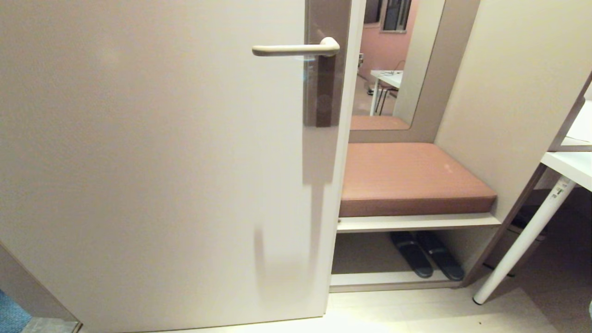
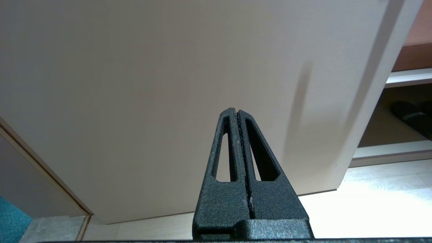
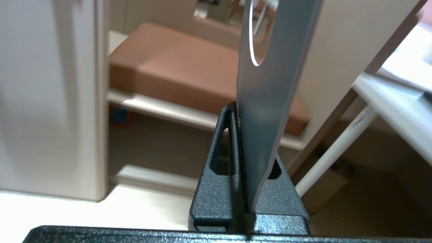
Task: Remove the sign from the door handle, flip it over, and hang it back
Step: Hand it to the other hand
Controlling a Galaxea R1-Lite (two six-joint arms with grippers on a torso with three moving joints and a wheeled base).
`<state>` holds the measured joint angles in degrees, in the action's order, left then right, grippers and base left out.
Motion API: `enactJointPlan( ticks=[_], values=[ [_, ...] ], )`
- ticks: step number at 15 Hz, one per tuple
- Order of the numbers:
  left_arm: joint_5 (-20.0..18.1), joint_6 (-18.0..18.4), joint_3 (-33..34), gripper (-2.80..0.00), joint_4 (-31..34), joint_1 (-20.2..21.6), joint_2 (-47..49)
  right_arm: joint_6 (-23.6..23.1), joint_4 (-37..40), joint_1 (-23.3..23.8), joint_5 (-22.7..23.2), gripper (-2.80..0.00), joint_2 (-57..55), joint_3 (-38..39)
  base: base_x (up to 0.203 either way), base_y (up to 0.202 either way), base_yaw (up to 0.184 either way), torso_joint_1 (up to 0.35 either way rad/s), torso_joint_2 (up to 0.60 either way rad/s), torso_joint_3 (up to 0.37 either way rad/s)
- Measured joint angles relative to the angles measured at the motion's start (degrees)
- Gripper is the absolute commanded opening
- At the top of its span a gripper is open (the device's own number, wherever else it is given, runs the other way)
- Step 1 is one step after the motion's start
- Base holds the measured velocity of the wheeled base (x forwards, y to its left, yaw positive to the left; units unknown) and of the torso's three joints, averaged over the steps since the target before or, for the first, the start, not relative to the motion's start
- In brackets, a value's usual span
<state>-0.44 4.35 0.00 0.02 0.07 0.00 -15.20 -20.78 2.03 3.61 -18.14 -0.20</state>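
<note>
Head view: the door handle (image 1: 296, 48) stands bare and level on its tall brownish plate (image 1: 325, 88) near the edge of the beige door (image 1: 152, 162). Nothing hangs on it. Beyond the door edge lie a brown bench cushion (image 1: 411, 178), a pair of dark slippers (image 1: 425, 259) on the shelf under it, and a white table leg (image 1: 522, 240). Neither arm appears here.

Left wrist view: the left gripper (image 2: 237, 113) has both fingers pressed together with nothing between them. Ahead of the fingertips is the lower face of the door; the floor lies below them.

Right wrist view: the right gripper (image 3: 238, 108) is clamped on the sign (image 3: 270, 91). The card is seated deep between the fingers and rises edge-on well past the fingertips, blue-grey face showing, its round hole at the far end. Past the fingertips lie the cushion and shelf, the door edge off to one side.
</note>
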Motion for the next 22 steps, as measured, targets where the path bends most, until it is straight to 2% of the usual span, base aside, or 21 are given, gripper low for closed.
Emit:
enactJointPlan(
  ticks=[4, 8, 15, 22],
  values=[
    [-0.02, 0.02, 0.0, -2.8, 0.0, 0.0, 0.0, 5.7, 9.06, -1.06, -0.11, -2.8, 6.94, 0.18, 0.0, 0.0, 0.0, 0.0, 0.0, 0.0],
    [-0.02, 0.02, 0.0, -2.8, -0.02, 0.0, 0.0, 7.35, 17.04, -1.4, -1.79, -2.8, 14.56, 0.2, 0.0, 0.0, 0.0, 0.0, 0.0, 0.0],
    [0.0, 0.02, 0.0, -2.8, 0.0, 0.0, 0.0, 12.76, 20.85, -1.41, -2.51, -2.8, 18.12, 0.2, 0.0, 0.0, 0.0, 0.0, 0.0, 0.0],
    [0.0, 0.02, 0.0, -2.8, -0.02, 0.0, 0.0, 13.09, 20.83, -1.41, -2.95, -2.8, 18.22, 0.2, 0.0, 0.0, 0.0, 0.0, 0.0, 0.0]
  ],
)
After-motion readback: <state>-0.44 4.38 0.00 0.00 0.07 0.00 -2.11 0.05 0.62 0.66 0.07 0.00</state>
